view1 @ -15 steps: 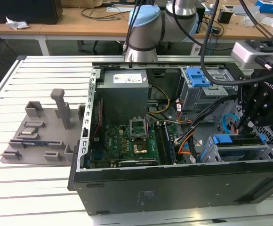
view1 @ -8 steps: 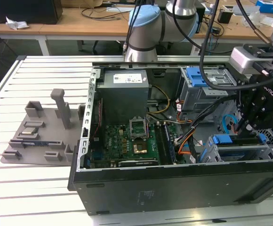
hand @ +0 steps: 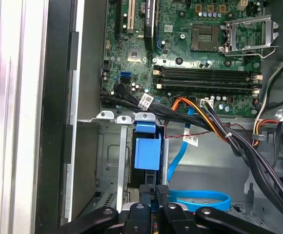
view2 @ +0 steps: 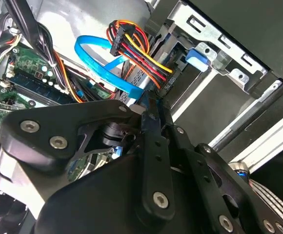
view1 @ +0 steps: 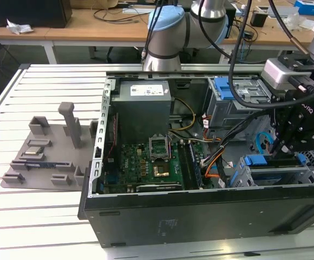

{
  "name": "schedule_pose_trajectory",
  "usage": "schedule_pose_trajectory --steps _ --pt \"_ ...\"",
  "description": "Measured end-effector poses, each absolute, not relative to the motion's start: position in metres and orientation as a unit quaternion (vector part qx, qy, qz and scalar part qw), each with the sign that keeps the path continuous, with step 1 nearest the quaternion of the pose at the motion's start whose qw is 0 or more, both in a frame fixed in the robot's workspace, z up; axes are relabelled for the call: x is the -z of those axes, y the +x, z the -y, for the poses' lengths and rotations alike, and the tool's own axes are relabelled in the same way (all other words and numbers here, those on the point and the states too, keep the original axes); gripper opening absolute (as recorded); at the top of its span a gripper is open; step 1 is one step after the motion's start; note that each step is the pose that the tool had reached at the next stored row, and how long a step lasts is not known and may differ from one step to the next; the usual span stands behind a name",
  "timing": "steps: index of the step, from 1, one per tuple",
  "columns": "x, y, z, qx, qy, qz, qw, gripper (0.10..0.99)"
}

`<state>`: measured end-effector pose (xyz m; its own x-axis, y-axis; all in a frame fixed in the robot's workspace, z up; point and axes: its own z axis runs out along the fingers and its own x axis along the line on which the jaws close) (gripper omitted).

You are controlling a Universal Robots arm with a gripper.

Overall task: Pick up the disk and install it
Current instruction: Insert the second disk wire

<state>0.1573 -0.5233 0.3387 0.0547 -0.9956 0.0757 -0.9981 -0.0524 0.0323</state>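
The claw (hand: 153,191) — fingers pressed together on the disk's (hand: 147,152) near edge — has the disk running lengthwise straight ahead into the bay.

- The exterior view looks down from above the near side onto the open computer case (view1: 200,162), with the arm's base (view1: 165,35) at the far side.
- The first wrist view looks straight down, close over the motherboard (hand: 195,53).
- The second wrist view peers past the gripper (view2: 153,109) at the cables (view2: 131,48); both wrist views share the blue cable (hand: 200,197).
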Motion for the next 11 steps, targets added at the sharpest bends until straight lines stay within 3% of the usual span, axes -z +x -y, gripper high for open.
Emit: schedule_pose_trajectory --steps 4,5,9,10,11 --pt "-0.338 0.157 0.523 -0.016 0.725 0.687 0.038 0.173" --pt "-0.338 0.157 0.523 -0.016 0.725 0.687 0.038 0.235" --pt "-0.355 0.157 0.520 -0.017 0.725 0.687 0.039 0.235" --pt "-0.364 0.157 0.518 -0.019 0.725 0.687 0.040 0.220" --pt "-0.376 0.157 0.516 -0.021 0.725 0.687 0.042 0.106"
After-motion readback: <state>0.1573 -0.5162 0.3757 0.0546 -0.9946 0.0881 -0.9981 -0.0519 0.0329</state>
